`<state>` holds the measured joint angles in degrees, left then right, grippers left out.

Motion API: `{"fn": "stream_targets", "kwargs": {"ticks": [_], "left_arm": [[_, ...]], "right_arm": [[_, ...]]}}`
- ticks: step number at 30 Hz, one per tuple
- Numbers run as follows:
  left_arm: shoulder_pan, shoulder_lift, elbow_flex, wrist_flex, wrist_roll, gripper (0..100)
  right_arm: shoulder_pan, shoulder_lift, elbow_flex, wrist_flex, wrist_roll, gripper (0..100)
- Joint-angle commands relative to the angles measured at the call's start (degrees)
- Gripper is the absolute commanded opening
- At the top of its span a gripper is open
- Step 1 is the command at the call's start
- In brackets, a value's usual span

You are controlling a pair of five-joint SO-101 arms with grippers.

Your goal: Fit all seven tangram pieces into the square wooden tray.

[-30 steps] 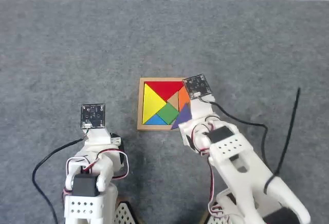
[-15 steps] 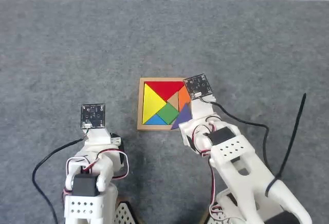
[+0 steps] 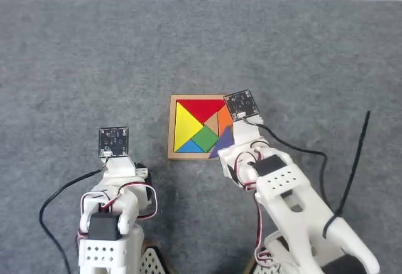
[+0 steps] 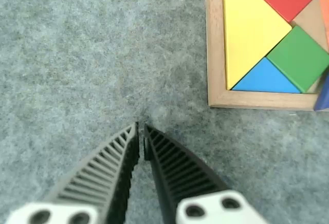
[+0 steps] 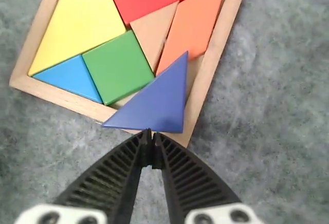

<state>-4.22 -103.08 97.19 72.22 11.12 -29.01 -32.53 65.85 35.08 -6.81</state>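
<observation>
Over the corner rim of the tray — dark blue triangle, askew

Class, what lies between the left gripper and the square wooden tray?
Bare grey carpet separates the left gripper from the square wooden tray, shown in the left wrist view.

Left arm: folded back at the near left side, wrist pointing forward and down.
Left end effector: fingers drawn together, tips almost touching.
Right arm: stretched forward from the near right, angled in toward the middle.
Right end effector: fingers pressed together, tips meeting.
</observation>
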Motion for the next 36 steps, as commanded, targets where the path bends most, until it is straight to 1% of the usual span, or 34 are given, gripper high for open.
{"fn": "stream_targets", "kwargs": {"ticks": [1, 13, 23, 28, 36], "left_arm": [[-0.4, -1.1, -0.7, 0.1, -0.6, 1], [-0.4, -1.1, -0.7, 0.1, -0.6, 1], [-0.4, -1.1, -0.7, 0.1, -0.6, 1], [-0.4, -1.1, -0.7, 0.1, -0.6, 1], [-0.4, -1.1, -0.7, 0.1, -0.6, 1]], "right_arm": [[0.5, 2.6, -1.3, -1.9, 0.8, 0.6], [0.6, 7.2, -4.0, -3.6, 0.6, 0.6], [0.7, 7.7, -4.2, -5.2, 0.5, 0.6], [0.8, 7.8, -5.1, -4.8, -1.8, 0.6], [0.8, 7.8, -6.2, -5.2, -2.2, 0.6]]}}
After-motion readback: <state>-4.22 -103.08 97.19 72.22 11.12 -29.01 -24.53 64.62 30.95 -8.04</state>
